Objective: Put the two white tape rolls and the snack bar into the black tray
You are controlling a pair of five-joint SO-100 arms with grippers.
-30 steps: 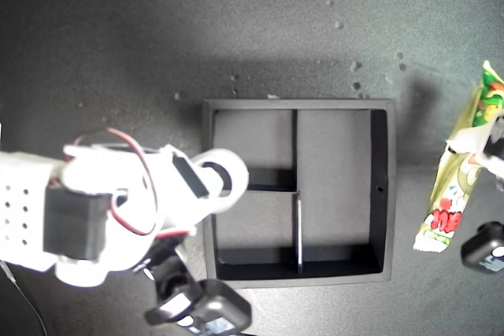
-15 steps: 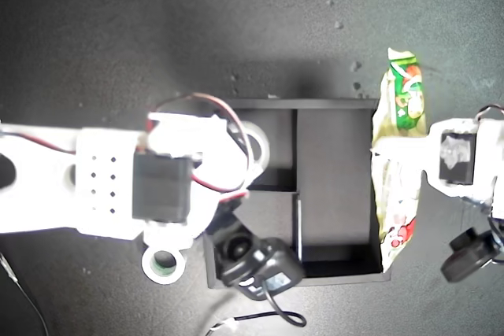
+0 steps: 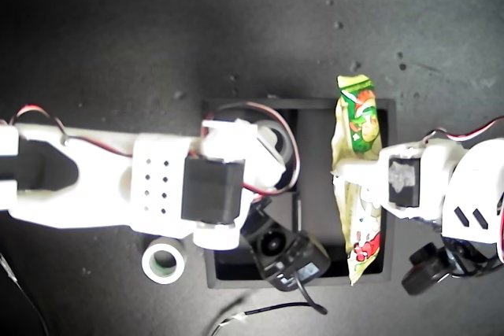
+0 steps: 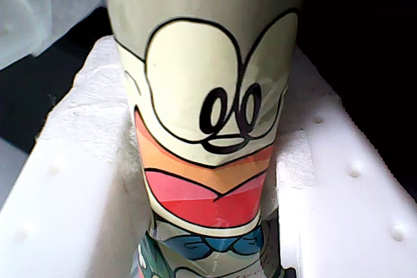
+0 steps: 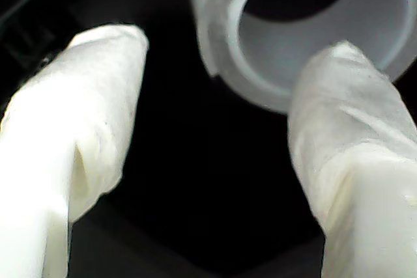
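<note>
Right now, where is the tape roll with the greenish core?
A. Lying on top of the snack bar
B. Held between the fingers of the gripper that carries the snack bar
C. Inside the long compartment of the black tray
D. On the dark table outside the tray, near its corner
D: in the exterior view the tape roll with the greenish core lies on the dark table, just outside the black tray, beyond the corner at the view's lower left.

My first pincer (image 3: 340,169) holds the snack bar (image 3: 358,175) lengthwise over the black tray (image 3: 211,269). The greenish-cored tape roll (image 3: 164,260) lies on the desk (image 3: 157,29) just beside the tray.
</note>
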